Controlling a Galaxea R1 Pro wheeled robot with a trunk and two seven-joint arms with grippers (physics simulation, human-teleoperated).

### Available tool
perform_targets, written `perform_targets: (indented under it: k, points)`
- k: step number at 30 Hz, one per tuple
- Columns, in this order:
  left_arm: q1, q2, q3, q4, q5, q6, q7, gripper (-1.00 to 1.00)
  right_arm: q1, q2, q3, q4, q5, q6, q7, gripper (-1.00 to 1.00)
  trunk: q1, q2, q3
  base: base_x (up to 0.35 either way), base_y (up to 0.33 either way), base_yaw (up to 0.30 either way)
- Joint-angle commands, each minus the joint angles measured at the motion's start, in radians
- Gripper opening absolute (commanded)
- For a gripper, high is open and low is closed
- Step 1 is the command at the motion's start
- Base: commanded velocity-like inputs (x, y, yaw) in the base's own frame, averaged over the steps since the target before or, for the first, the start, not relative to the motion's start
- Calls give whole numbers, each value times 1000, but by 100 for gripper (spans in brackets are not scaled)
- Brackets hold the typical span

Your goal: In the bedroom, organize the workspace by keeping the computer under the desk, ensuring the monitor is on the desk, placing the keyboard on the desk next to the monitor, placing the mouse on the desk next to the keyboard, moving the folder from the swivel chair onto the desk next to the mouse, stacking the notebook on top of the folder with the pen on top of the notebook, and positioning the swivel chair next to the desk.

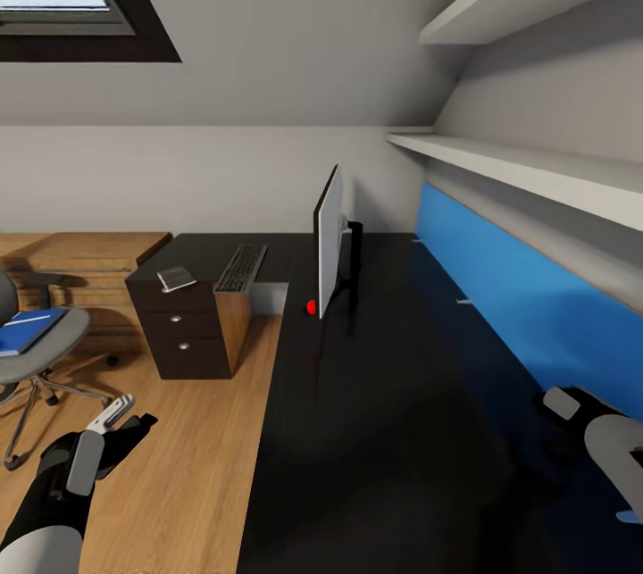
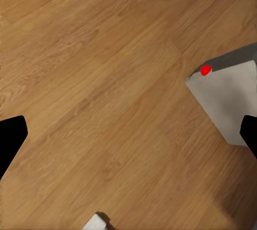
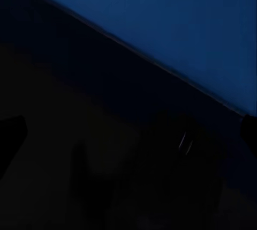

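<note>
1. Head view, far left: we see the swivel chair [image 1: 36,337] on the wood floor [image 1: 179,467], well apart from the table [image 1: 375,395], with the blue folder [image 1: 27,330] lying on its seat.
2. Our left claw [image 1: 121,418] hangs low over the floor, jaws apart, holding nothing.
3. Further right, the notebook [image 1: 176,278] and keyboard [image 1: 242,267] rest on the table's far wing, above the drawer unit [image 1: 183,328], whose drawers are closed.
4. The monitor [image 1: 329,239] stands edge-on on the table.
5. Left wrist view: the computer [image 2: 227,98] sits on the floor.
6. Our right claw [image 1: 572,404] hovers by the blue wall panel [image 1: 527,306]; we cannot tell its jaws.
7. We judge fetching the folder comes next, calling for a turn left.
</note>
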Motion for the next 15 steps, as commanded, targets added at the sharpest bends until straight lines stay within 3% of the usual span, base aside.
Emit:
perform_targets:
  k: [1,4,15]
  points:
    - [-1,0,1,-1,11,4,8,100,-1,0,9,1,-12,6,-2,100,0,-1,-3,0,0,0]
    - [-1,-1,1,-1,11,5,8,100,1,-1,9,3,-74,6,-3,100,0,-1,-7,0,0,0]
    - [-1,0,1,-1,11,5,7,100,9,0,8,6,-99,6,-3,100,0,-1,-21,0,0,0]
